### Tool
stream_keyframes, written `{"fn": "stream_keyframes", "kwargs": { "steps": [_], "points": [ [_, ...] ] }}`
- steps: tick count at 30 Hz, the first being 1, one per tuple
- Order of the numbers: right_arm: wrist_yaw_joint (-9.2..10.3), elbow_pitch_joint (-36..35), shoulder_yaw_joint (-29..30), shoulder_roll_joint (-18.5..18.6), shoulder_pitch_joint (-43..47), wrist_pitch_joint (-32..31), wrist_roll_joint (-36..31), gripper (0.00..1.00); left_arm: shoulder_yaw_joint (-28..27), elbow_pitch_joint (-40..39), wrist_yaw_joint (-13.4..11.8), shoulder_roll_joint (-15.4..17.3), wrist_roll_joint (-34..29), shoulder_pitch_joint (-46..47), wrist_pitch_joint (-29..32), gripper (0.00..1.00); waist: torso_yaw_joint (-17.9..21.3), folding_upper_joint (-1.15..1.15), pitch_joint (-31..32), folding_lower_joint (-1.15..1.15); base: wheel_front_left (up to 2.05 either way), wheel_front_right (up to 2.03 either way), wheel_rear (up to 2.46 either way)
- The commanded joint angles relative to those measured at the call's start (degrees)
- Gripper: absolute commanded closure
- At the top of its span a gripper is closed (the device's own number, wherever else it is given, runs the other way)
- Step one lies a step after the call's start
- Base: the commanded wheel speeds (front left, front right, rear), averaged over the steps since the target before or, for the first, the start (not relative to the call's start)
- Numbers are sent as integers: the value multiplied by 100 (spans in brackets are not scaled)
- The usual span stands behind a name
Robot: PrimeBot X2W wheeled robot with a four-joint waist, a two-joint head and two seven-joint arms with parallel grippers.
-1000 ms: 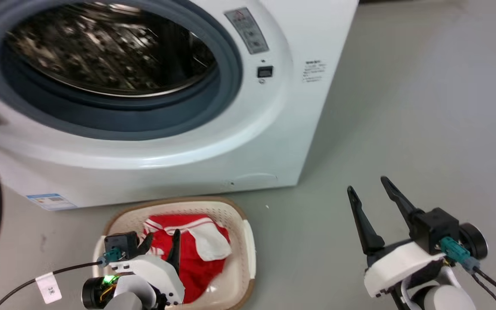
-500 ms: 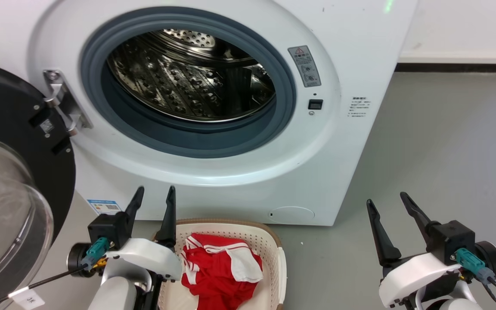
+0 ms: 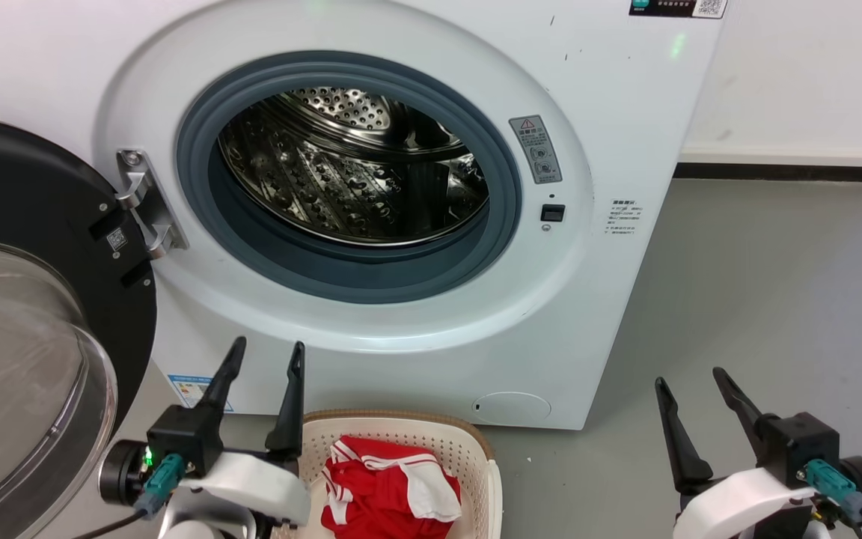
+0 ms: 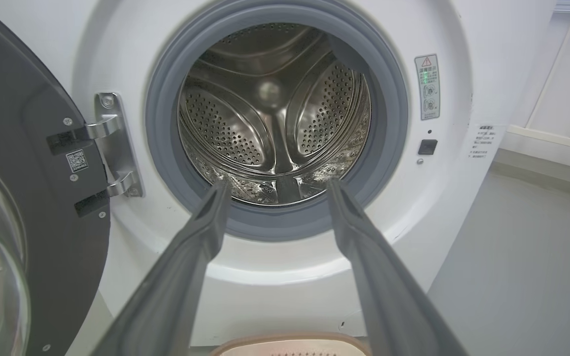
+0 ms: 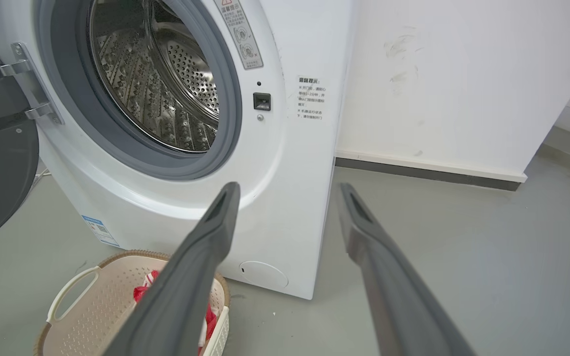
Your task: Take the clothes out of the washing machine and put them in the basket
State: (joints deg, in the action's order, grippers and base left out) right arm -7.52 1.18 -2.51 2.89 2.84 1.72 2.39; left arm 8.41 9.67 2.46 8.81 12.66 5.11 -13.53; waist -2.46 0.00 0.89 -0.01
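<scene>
The white washing machine [image 3: 610,135] stands with its black-framed glass door [image 3: 19,314] swung open to the left, and its steel drum [image 3: 356,180] holds no fabric that I can see. Red clothes [image 3: 371,498] with white stripes and a white panel lie in the cream basket [image 3: 476,453] on the floor below the porthole. My left gripper [image 3: 266,355] is open, just left of the basket, fingers pointing up at the machine [image 4: 443,207]. Over bare floor to the right, my right gripper [image 3: 689,378] is open. In the right wrist view the basket [image 5: 87,306] shows at lower left.
Grey floor [image 3: 775,299] stretches to the right of the machine up to a white wall with a dark baseboard [image 3: 790,174]. The open door fills the space at the left, near my left arm.
The head camera has tilted up, so more of the machine front and door now show. My left gripper has risen out of the basket and stands beside it, leaving the red clothes inside.
</scene>
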Motion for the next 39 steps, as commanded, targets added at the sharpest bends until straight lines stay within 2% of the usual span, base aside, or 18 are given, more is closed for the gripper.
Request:
{"fn": "stream_keyframes", "kwargs": {
  "steps": [1, 11, 39],
  "points": [
    [6, -22, 8, -4, 109, 0, 19, 0, -1, -50, -50, 30, -28, -134, 39, 0, 7, 0, 24, 1, 0, 0, 0],
    [5, -84, -7, -4, 252, -50, 20, 0, 51, -512, -297, 153, -143, -628, 374, 0, 40, 0, 152, 1, 0, 0, 0],
    [6, -63, 11, -4, 298, -11, 77, 0, 7, -585, -425, 323, 42, -653, 561, 0, 225, 0, 152, 1, 0, 0, 0]
  ]
}}
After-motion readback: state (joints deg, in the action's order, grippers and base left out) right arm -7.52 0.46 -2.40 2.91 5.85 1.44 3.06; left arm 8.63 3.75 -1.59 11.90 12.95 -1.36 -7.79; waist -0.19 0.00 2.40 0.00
